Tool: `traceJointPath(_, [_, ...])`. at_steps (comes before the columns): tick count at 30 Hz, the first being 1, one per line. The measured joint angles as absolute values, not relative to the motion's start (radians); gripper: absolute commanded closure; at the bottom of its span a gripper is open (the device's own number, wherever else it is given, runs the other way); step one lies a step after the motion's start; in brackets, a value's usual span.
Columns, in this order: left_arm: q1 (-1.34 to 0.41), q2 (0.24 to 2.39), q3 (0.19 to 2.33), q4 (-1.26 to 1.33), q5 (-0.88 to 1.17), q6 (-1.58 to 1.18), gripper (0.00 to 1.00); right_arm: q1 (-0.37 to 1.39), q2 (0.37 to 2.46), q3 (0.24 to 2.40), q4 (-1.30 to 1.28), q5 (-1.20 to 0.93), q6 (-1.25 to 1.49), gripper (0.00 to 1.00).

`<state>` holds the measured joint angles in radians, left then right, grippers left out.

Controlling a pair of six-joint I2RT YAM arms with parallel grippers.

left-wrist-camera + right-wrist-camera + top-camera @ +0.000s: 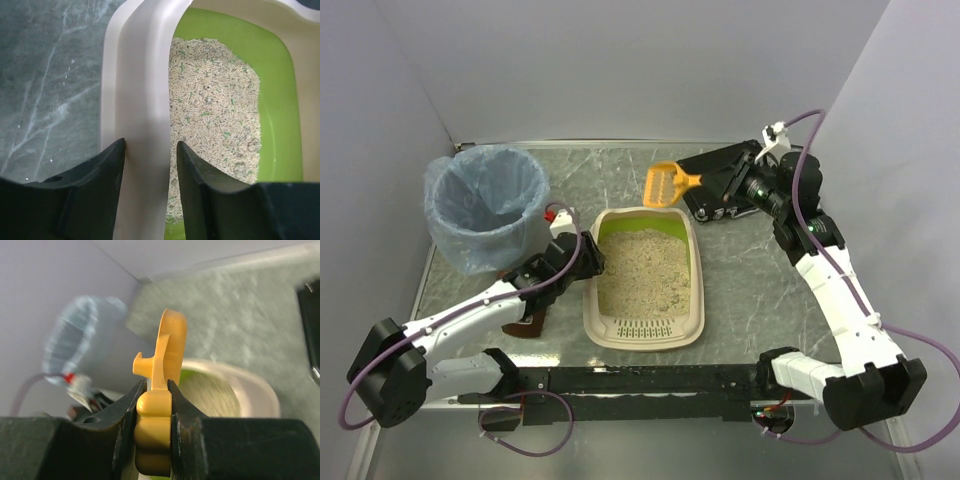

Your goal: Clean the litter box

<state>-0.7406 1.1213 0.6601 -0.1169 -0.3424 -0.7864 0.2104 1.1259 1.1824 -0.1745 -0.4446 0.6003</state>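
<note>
Marbled grey-green table [740, 290] carries four items.
A beige litter box [698, 300] sits mid-table, a blue-bagged bin [485, 215] to its left, a black case [715, 185] at far right.

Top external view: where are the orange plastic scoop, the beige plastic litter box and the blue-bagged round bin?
Orange plastic scoop [665, 186]: top external view, slotted blade.
Beige plastic litter box [646, 341]: top external view, near rim.
Blue-bagged round bin [480, 245]: top external view, outer wall.

Low left gripper [150, 142], clenched right gripper [156, 382]
</note>
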Motion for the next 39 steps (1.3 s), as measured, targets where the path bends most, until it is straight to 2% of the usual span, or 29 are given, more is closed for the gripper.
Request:
traceJointPath(3, [-0.741,1.151,0.683,-0.123,-0.342,-0.759,0.55,0.212,1.103,1.183,-0.331,-0.400,0.519,1.00])
traceJointPath(7, [-0.740,1.192,0.709,-0.121,-0.345,-0.717,0.75,0.212,1.053,1.172,-0.456,-0.321,0.446,1.00])
traceJointPath(9, [-0.741,1.213,0.734,-0.118,-0.347,-0.682,0.77,0.212,1.018,1.163,-0.488,-0.290,0.426,1.00])
traceJointPath(10, [-0.741,1.227,0.746,-0.111,-0.345,-0.642,0.84,0.212,1.000,1.158,-0.497,-0.275,0.419,1.00])
traceJointPath(11, [-0.741,1.239,0.751,-0.100,-0.344,-0.613,0.85,0.212,0.983,1.156,-0.507,-0.267,0.411,1.00])
traceJointPath(15, [-0.739,1.274,0.752,-0.009,-0.318,-0.453,0.91,0.201,0.941,1.160,-0.523,-0.303,0.367,1.00])
traceJointPath(17, [-0.738,1.298,0.752,0.044,-0.292,-0.368,0.99,0.194,0.940,1.168,-0.546,-0.349,0.345,1.00])
traceJointPath(24, [-0.722,1.504,0.923,0.093,-0.053,-0.005,0.93,0.158,0.967,1.155,-0.635,-0.506,0.299,1.00])
traceJointPath(27, [-0.720,1.630,1.071,0.053,0.078,0.106,0.80,0.149,0.948,1.121,-0.669,-0.517,0.287,1.00])
traceJointPath(28, [-0.720,1.665,1.115,0.039,0.115,0.134,0.63,0.146,0.944,1.116,-0.678,-0.517,0.286,1.00])
traceJointPath(30, [-0.720,1.726,1.193,0.017,0.181,0.182,0.55,0.143,0.937,1.100,-0.695,-0.511,0.286,1.00])
traceJointPath(31, [-0.720,1.748,1.222,0.012,0.210,0.202,0.40,0.141,0.934,1.093,-0.700,-0.505,0.286,1.00])
traceJointPath(33, [-0.720,1.772,1.264,0.005,0.240,0.217,0.32,0.141,0.933,1.082,-0.720,-0.477,0.286,1.00])
traceJointPath(34, [-0.720,1.775,1.277,0.002,0.241,0.220,0.20,0.140,0.931,1.076,-0.727,-0.456,0.286,1.00])
traceJointPath(35, [-0.720,1.776,1.288,0.003,0.238,0.217,0.14,0.139,0.929,1.071,-0.733,-0.432,0.286,1.00])
traceJointPath(36, [-0.720,1.776,1.295,0.004,0.230,0.205,0.02,0.139,0.925,1.068,-0.736,-0.409,0.286,1.00])
traceJointPath(39, [-0.720,1.753,1.296,0.011,0.150,0.112,0.01,0.137,0.897,1.046,-0.730,-0.349,0.286,1.00])
